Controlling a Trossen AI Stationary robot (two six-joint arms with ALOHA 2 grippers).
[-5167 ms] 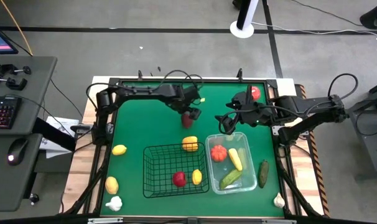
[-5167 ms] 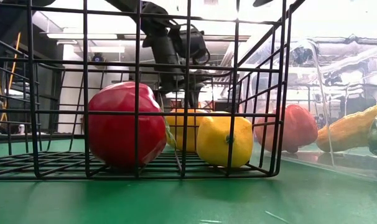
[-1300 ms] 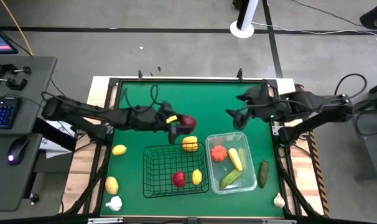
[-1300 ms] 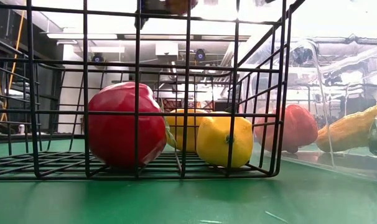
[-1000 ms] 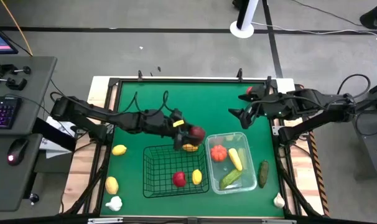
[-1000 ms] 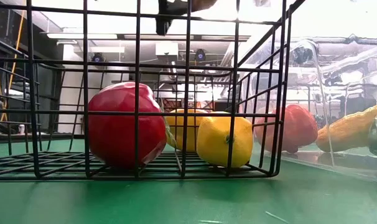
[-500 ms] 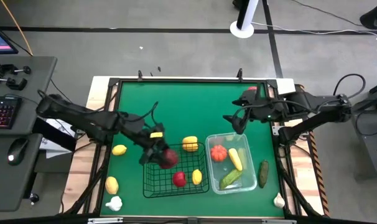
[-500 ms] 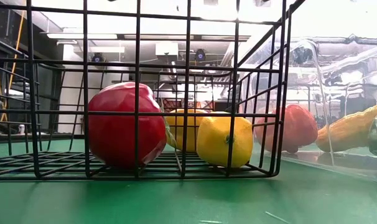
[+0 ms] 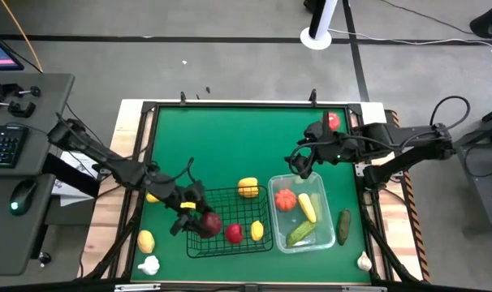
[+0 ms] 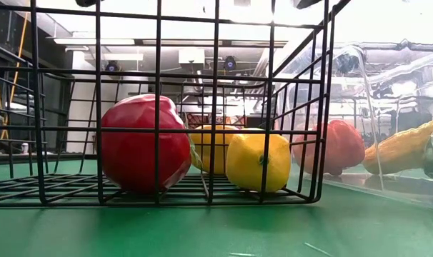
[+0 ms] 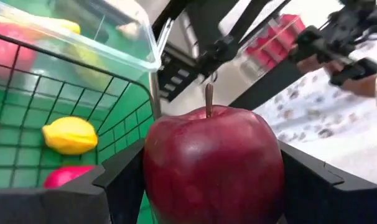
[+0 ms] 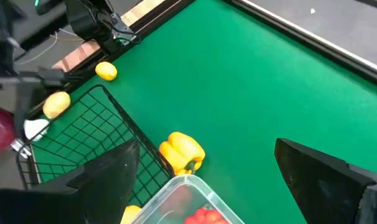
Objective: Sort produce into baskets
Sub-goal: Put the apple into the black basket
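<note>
My left gripper (image 9: 205,222) is shut on a dark red apple (image 11: 213,165) over the left part of the black wire basket (image 9: 189,195). A red fruit (image 9: 234,234) and a lemon (image 9: 257,230) lie in the basket. The clear tub (image 9: 276,180) to its right holds an orange pumpkin (image 9: 285,199), a corn cob (image 9: 308,207) and a cucumber (image 9: 301,234). My right gripper (image 9: 301,165) is open and empty above the tub's far edge. My left gripper pinches the apple by its two opposite sides (image 11: 152,177) between its two fingers (image 11: 117,183). The arm reaches in from the table's left. The apple is lifted clear above the basket; its stem (image 11: 208,99) shows between the fingers.
A yellow pepper (image 9: 248,187) lies on the mat at the basket's far right corner. A lemon (image 9: 146,241) and a garlic (image 9: 149,264) lie at near left. A cucumber (image 9: 343,225) and a garlic (image 9: 364,261) lie right of the tub. A red tomato (image 9: 334,122) lies at far right.
My left gripper has carried the apple from beside the yellow pepper toward the table's near and left edges, to over the basket's left part, still shut on it. My right gripper has shifted a little toward the near edge, toward the tub.
</note>
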